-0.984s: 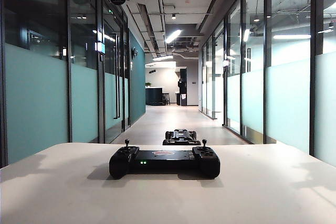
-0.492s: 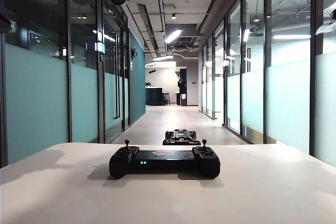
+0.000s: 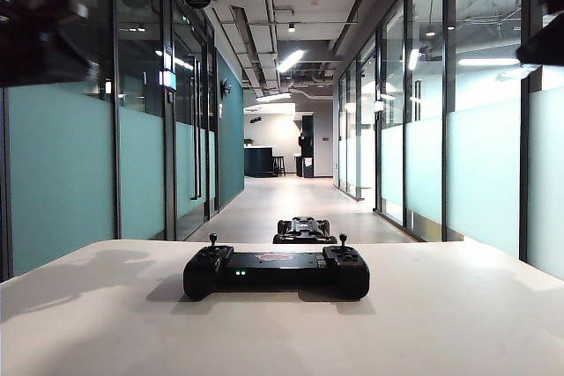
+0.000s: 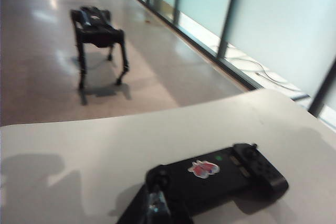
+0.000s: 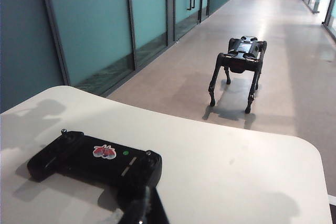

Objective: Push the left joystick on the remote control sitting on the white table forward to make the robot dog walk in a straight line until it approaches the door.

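risk of touching the wrong stick

remote control (image 3: 276, 272) lies mid white table (image 3: 441, 323), robot dog (image 5: 239, 64) stands beyond; closed right end effector (image 5: 140, 209) and left end effector (image 4: 155, 208), state unclear, hover near; a slip may miss left joystick (image 3: 212, 240).

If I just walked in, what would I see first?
A black remote control in the middle of the white table, with nothing touching it. Behind it a robot dog stands on the corridor floor, facing away down the hall. The left gripper and the shut right gripper hang above the table's near side.
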Controlling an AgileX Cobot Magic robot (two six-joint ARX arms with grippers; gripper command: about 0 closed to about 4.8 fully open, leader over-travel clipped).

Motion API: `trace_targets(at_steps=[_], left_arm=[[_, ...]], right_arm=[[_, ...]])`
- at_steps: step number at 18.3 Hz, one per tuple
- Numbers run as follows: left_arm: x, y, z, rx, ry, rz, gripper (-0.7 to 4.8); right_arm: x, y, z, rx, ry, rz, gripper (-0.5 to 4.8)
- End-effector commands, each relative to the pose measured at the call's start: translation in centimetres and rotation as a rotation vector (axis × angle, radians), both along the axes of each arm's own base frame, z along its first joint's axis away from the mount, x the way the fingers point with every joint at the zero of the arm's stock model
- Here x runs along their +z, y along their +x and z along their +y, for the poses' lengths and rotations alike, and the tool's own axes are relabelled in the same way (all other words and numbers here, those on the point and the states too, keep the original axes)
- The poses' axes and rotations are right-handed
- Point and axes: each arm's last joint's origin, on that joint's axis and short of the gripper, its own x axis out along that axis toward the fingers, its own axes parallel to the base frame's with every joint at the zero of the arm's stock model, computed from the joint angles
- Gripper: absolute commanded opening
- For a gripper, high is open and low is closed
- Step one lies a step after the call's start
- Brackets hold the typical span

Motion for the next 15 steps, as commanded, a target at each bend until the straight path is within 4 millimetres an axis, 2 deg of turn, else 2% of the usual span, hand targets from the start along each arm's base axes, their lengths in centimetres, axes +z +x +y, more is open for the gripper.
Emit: trace_targets(at_steps=[1, 5, 8, 15], left_arm=[[0.6, 1.4, -0.8, -0.03, 0.003, -0.003, -0.06], [0.8, 3.4, -1.4, -0.033, 0.01, 0.028, -0.06], [0.2, 4.5, -1.8, -0.065, 0.015, 0.067, -0.06], [-0.1, 5.4, -2.1, -0.096, 0.018, 0.098, -0.05]], right_arm=[[0.3, 0.7, 0.2, 0.002, 0.012, -0.021, -0.06], [0.2, 1.7, 0.6, 0.006, 0.002, 0.006, -0.06], [0.0, 2.7, 1.0, 0.006, -0.009, 0.037, -0.06], [-1.5, 4.9, 2.0, 0.028, -0.018, 0.065, -0.06]])
